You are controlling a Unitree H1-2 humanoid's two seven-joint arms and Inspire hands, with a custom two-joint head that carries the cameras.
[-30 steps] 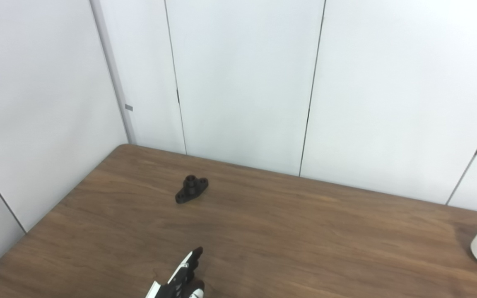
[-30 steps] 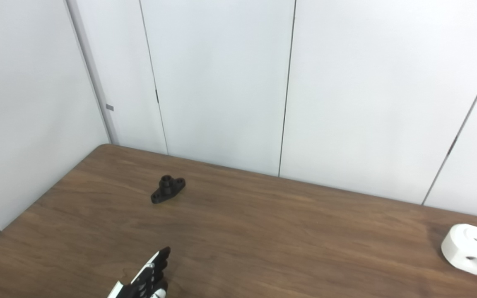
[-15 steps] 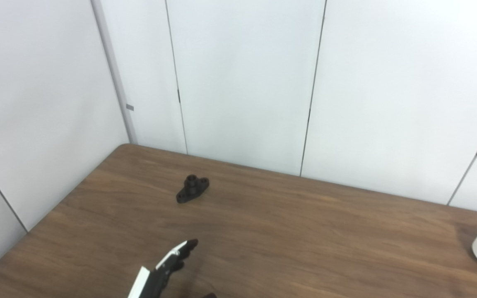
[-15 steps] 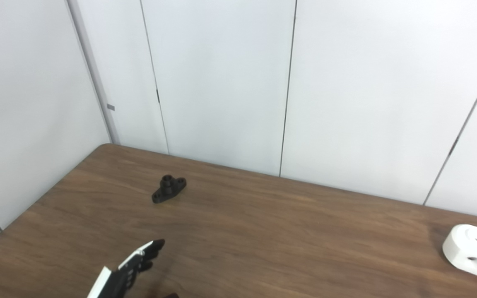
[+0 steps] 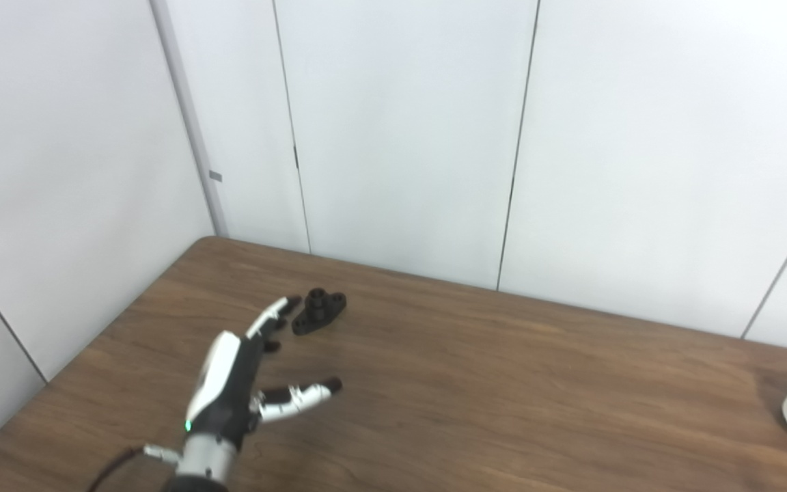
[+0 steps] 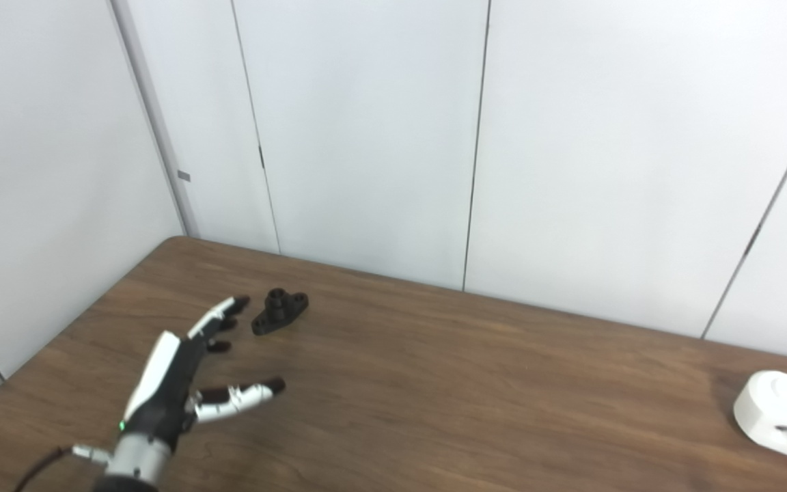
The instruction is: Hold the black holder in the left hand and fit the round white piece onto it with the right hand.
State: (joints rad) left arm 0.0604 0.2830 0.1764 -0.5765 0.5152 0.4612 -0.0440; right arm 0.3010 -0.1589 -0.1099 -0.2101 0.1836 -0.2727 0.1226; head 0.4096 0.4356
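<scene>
Nothing grasped yet: left hand, fingers spread and empty, hovers just near-left of the black holder lying far-left on the table; round white piece sits untouched at far right edge, right hand unseen, path unobstructed.

My left hand reaches forward from the lower left, holding nothing, fingers stretched ahead, thumb spread to the right. My right hand is out of sight.
</scene>
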